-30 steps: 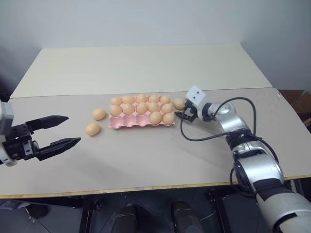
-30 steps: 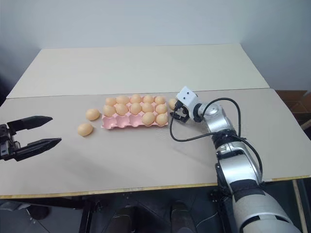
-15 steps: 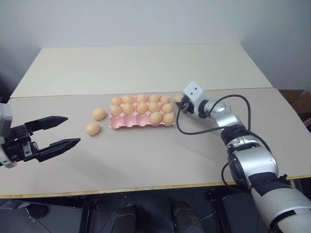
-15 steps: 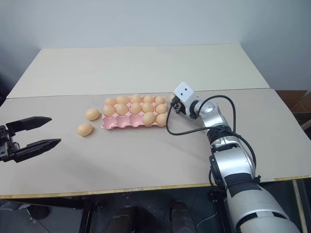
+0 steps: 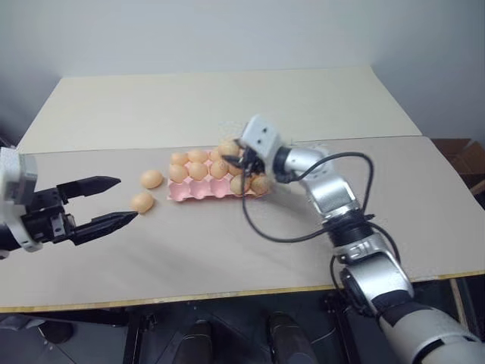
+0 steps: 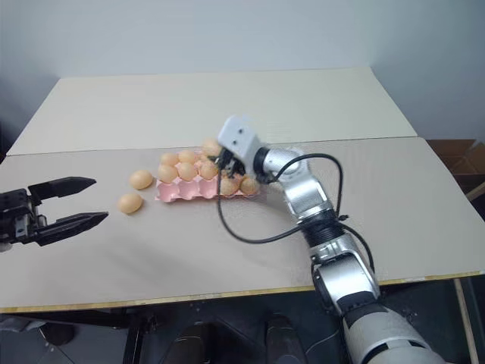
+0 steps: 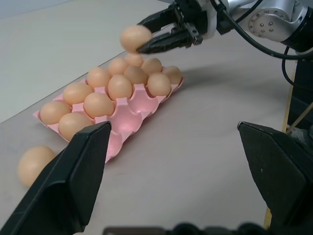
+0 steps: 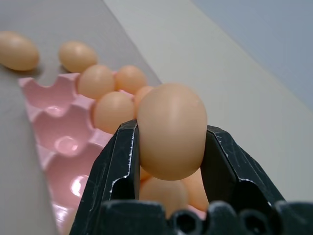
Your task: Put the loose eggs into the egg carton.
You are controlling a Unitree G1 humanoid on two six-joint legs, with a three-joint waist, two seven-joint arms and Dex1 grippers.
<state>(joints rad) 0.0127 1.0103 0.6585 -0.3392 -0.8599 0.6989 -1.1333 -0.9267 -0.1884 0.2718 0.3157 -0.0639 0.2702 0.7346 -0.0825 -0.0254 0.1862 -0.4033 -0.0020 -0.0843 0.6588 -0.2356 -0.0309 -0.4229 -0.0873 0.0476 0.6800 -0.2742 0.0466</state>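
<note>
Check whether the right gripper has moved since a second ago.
Yes. The right gripper, shut on an egg, has swung from beside the egg carton's right end to above its cups, lifting that egg off the table.

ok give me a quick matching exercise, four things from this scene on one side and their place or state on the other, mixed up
Things:
1. right end effector
2. left end effector
3. egg carton
4. two loose eggs

States:
a. open, holding nothing
b. pink, some cups bare
c. on the table beside the carton
d. shut on an egg, above the carton

Pairs: 1-d, 2-a, 3-b, 4-c
</note>
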